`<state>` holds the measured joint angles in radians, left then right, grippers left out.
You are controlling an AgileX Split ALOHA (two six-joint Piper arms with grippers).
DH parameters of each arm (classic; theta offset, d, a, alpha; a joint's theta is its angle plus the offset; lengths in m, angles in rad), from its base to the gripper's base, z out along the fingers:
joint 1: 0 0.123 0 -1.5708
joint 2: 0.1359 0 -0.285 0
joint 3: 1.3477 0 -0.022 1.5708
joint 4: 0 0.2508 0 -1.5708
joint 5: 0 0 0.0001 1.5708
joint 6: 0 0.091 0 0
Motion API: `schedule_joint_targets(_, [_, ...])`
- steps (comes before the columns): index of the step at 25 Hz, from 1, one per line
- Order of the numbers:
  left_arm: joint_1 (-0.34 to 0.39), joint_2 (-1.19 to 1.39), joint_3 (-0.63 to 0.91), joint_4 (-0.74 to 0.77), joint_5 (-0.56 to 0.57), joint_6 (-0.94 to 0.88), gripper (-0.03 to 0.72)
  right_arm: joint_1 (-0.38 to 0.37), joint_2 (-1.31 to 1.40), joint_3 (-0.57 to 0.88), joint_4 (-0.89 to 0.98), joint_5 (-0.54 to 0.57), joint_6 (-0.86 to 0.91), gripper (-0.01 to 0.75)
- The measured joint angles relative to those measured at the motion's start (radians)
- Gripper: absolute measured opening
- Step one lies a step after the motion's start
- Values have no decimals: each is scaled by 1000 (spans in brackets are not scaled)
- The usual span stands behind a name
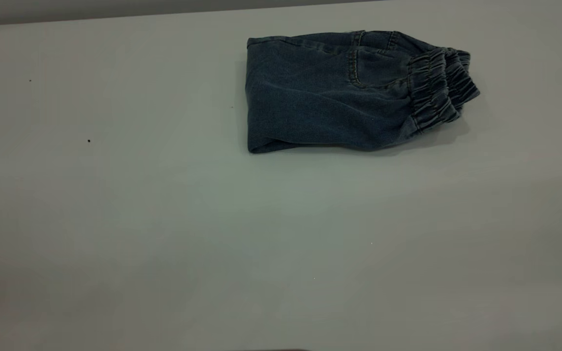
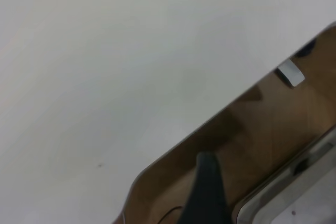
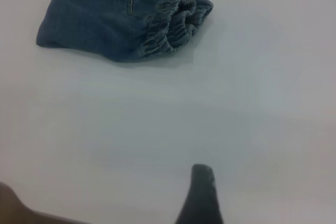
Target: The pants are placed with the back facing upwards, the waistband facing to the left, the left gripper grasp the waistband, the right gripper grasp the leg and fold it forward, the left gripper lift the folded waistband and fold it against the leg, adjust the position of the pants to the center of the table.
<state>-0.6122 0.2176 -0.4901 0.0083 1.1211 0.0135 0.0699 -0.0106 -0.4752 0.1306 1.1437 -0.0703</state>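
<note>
A: Where are the pants (image 1: 339, 97)?
B: Folded into a compact bundle on the table (image 1: 164, 219), toward its far side and right of the middle. The waistband (image 1: 439, 92) bunches at the bundle's right end, a back pocket showing beside it.
A: And the grippers?
B: The left gripper (image 2: 207, 192) hangs over the table's edge, the right gripper (image 3: 201, 195) over bare tabletop, well apart from the pants. Only one fingertip of each shows, so I cannot tell their spread

folded pants (image 1: 339, 92) the only obstacle, table (image 1: 164, 219) otherwise open
</note>
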Motion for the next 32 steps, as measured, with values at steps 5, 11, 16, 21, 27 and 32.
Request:
schedule_joint_targets(5, [247, 0, 0, 0, 0, 0, 550, 0, 0, 0, 0, -1, 0, 498])
schedule_joint_targets(11, [504, -42, 0, 0, -1, -1, 550, 0, 0, 0, 0, -2, 0, 496])
schedule_joint_targets(16, [597, -162, 0, 0, -1, -1, 550, -38, 0, 0, 0, -2, 0, 497])
schedule_joint_targets(21, [615, -226, 0, 0, 2, -1, 550, -91, 0, 0, 0, -2, 0, 497])
schedule_joint_targets(27, [615, -236, 0, 0, 5, -1, 550, -91, 0, 0, 0, -2, 0, 497])
schedule_joint_targets(32, [615, -236, 0, 0, 6, -1, 550, -91, 0, 0, 0, -2, 0, 497])
